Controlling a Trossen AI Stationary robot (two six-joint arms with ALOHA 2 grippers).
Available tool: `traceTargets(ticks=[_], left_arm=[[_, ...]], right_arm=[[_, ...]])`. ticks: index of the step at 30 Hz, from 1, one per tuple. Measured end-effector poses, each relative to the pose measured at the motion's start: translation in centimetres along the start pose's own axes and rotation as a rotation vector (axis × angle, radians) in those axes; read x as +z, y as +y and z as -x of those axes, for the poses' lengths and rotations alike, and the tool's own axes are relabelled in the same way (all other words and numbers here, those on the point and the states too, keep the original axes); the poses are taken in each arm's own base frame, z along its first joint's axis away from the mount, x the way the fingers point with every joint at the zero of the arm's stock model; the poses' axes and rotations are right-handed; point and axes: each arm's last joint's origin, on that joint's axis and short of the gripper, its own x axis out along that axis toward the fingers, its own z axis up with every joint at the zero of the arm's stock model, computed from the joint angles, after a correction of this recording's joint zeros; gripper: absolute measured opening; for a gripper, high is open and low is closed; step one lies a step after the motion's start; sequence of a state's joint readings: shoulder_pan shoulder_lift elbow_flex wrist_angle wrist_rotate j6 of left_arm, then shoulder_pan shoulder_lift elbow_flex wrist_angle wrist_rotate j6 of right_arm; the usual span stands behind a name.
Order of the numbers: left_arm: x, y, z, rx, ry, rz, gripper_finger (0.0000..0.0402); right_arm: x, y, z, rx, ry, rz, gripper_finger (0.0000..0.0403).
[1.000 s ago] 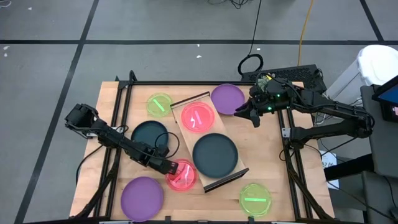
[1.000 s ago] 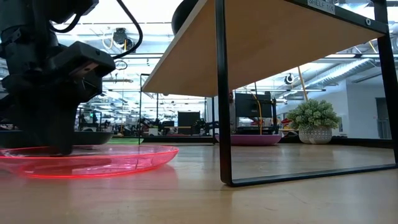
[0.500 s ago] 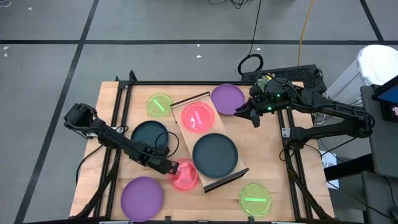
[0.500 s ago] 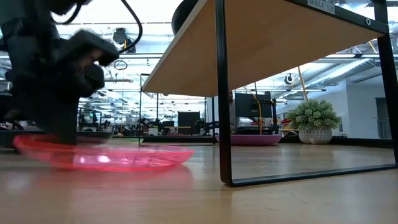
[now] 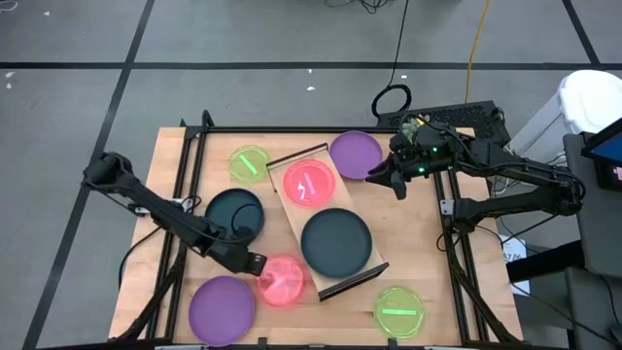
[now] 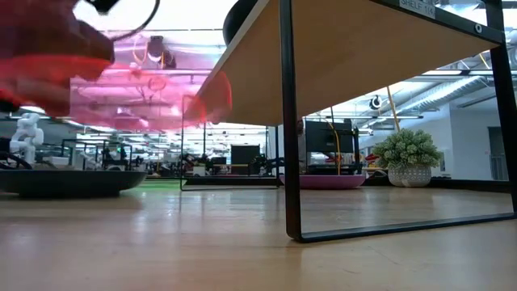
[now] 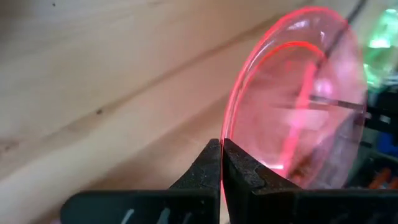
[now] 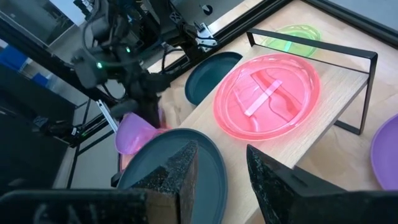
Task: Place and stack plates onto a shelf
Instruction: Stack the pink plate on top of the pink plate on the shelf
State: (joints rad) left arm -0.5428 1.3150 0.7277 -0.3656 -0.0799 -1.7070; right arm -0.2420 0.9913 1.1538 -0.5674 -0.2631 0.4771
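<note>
We log the left tool (image 5: 257,262) clenched on a small pink plate's (image 5: 282,282) rim, clear of the surface (image 5: 428,243). Right tool (image 5: 387,181) beside the shelf (image 5: 292,219); it is part open and empty.

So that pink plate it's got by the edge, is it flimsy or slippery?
Probably stiff: the left gripper pinches only the rim of the pink plate, yet it keeps its round shape off the table. Likely light, since that thin edge grip carries it. Possibly slippery: it looks smooth, glossy and see-through in the wrist view, so it could swivel in the gripper.
</note>
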Motion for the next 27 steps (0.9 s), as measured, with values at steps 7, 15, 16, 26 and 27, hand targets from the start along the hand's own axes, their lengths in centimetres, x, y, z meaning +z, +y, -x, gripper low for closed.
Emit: traceTargets(ticks=[7,15,16,26,27], left_arm=[[0.1,0.0,3.1,-0.075,0.014,-0.026,0.0003],[0.3,0.5,4.9,-0.082,0.013,-0.076,0.0003],[0.3,0.4,5.2,-0.100,0.014,-0.086,0.0003],[0.7,0.5,8.5,-0.250,-0.015,-0.093,0.0002],[0.8,0.5,8.7,-0.260,-0.025,-0.094,0.0002]], right_arm=[[0.0,0.0,0.0,-0.001,0.002,0.018,0.0121],[-0.1,-0.1,0.0,-0.007,0.015,0.014,0.0121],[-0.1,-0.1,0.0,-0.006,0.013,0.014,0.0121],[-0.2,-0.1,0.0,-0.008,0.019,0.005,0.0121],[-0.2,-0.1,0.0,-0.009,0.018,0.005,0.0121]])
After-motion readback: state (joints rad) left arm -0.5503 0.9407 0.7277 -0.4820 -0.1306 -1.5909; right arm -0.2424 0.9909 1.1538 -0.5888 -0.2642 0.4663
